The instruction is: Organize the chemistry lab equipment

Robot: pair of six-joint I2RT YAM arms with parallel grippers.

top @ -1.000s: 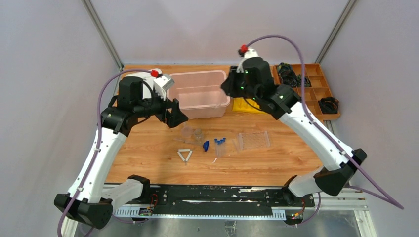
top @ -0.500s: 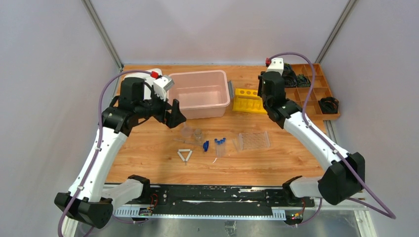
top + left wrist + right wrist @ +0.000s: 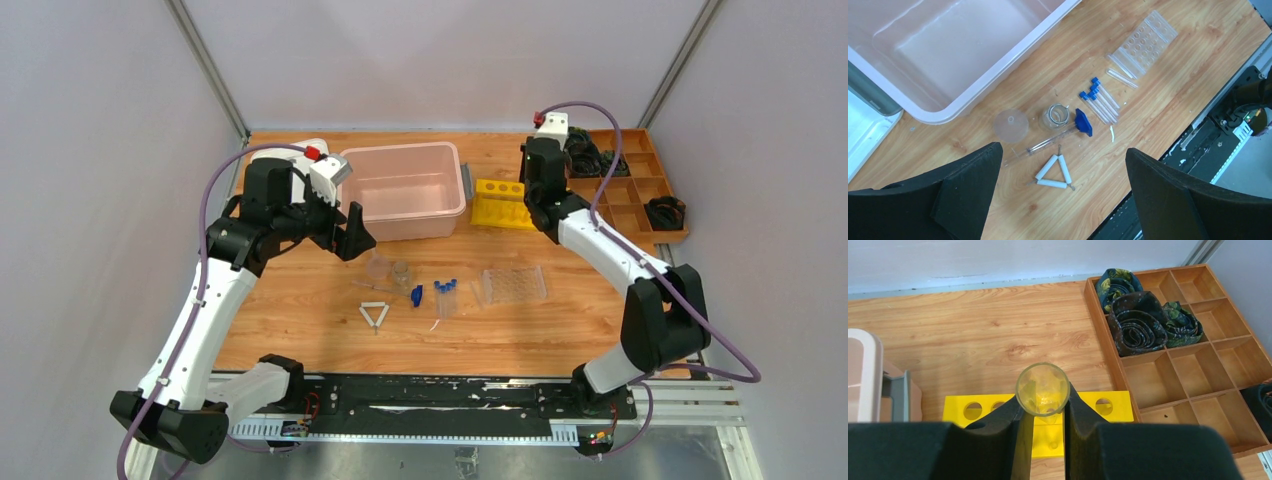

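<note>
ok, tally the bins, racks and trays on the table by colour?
Pink tub: 1
Yellow rack: 1
Clear well tray: 1
Wooden divided tray: 1
Total: 4

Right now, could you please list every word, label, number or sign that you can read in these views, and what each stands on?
None can be read.
The yellow rack, the pink bin and the clear tube tray show no print.
Any markings on the blue-capped tubes are too small to tell.
</note>
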